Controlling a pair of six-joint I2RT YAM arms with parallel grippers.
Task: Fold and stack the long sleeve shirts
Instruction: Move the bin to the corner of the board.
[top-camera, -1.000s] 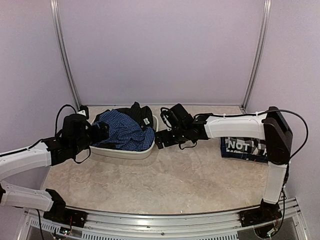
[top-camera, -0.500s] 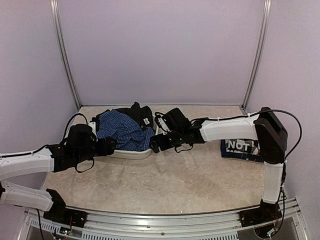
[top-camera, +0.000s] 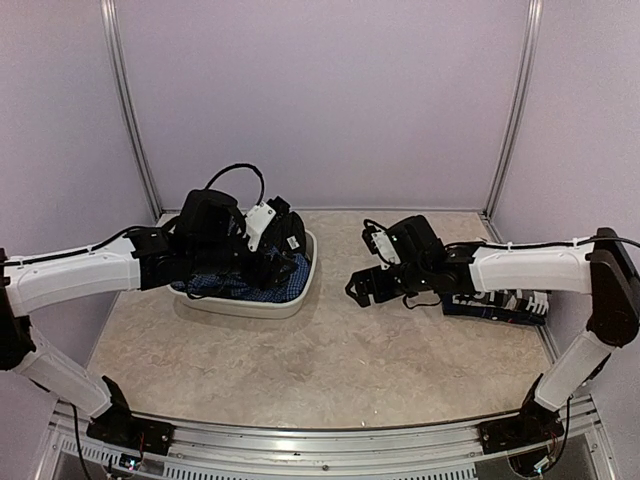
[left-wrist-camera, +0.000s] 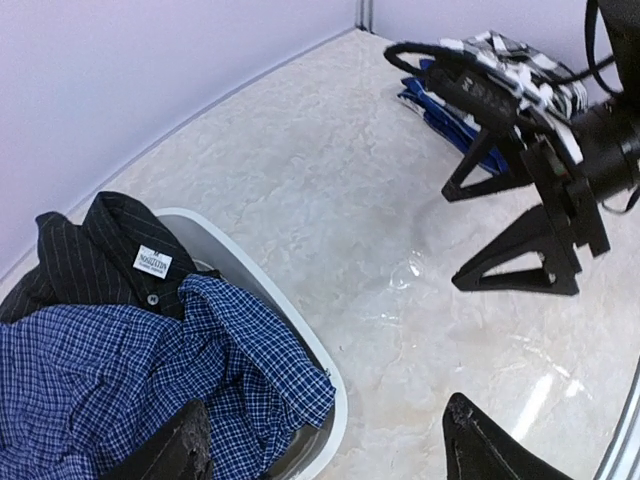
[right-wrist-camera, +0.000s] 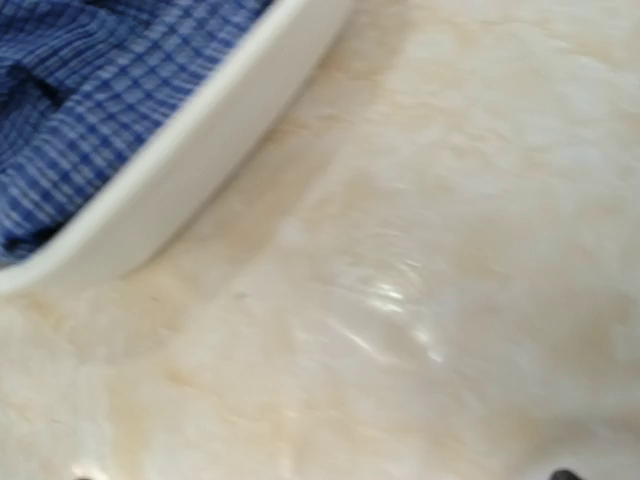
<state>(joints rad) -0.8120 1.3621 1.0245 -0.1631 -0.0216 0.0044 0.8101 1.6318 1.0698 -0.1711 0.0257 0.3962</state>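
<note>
Left gripper (left-wrist-camera: 322, 425) spread wide above blue shirt (left-wrist-camera: 110, 370) in tub (left-wrist-camera: 300, 345), fingers (left-wrist-camera: 180, 445) partly cropped; right gripper (top-camera: 362, 288) released, empty; black shirt (left-wrist-camera: 90, 255) half buried; checked shirt (left-wrist-camera: 530, 60) behind right arm (top-camera: 520, 268).

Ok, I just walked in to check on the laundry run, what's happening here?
Two robot arms are working on shirts. The left gripper hangs, jaws open, over the rim of the bin, where the blue shirt and the black shirt lie crumpled. The right gripper hovers open and empty above the table, between the bin and a folded check shirt at the right. Nothing is held.
</note>
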